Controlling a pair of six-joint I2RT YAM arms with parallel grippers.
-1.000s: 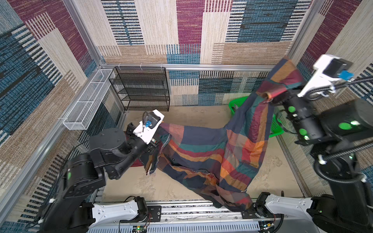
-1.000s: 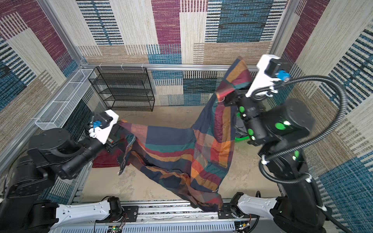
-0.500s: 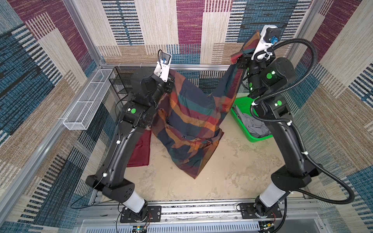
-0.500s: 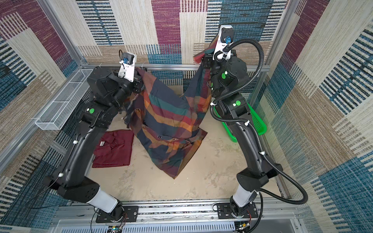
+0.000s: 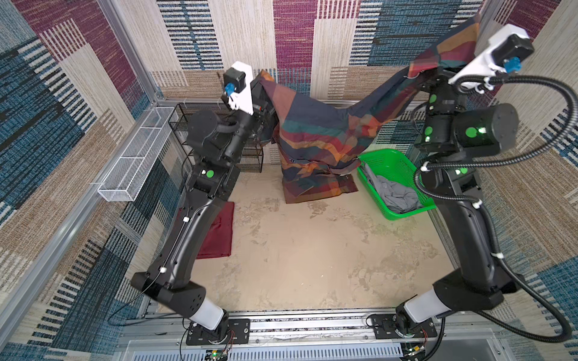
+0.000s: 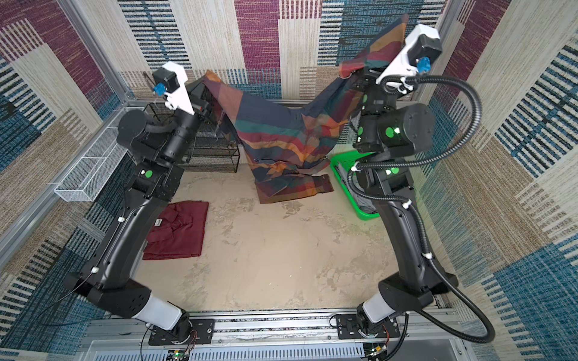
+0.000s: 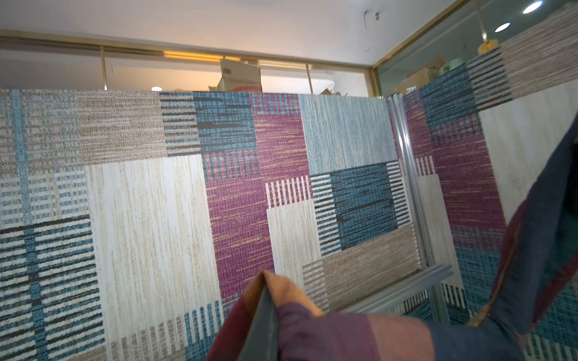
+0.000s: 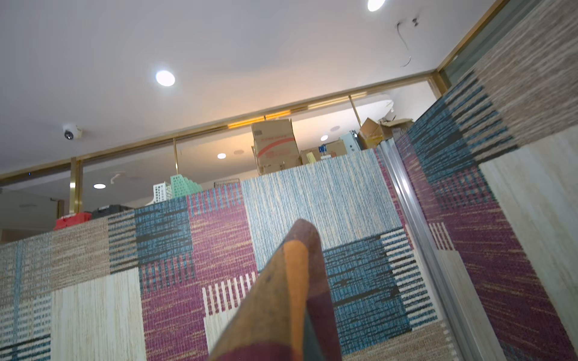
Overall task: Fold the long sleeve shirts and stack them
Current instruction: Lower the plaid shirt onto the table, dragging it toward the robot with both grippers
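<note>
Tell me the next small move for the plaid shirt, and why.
Probably draw both arms toward the front while lowering them, so the plaid shirt lays out flat. Both jaws are shut on its raised ends, high near the back wall. Its lower end is bunched on the table beside the green basket, and the middle of the table is bare.

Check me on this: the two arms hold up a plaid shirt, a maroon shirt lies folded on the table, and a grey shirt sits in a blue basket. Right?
The basket holding the grey shirt is green, not blue, as both top views show. Otherwise yes: the plaid shirt is held up and the maroon shirt lies folded on the table.
</note>
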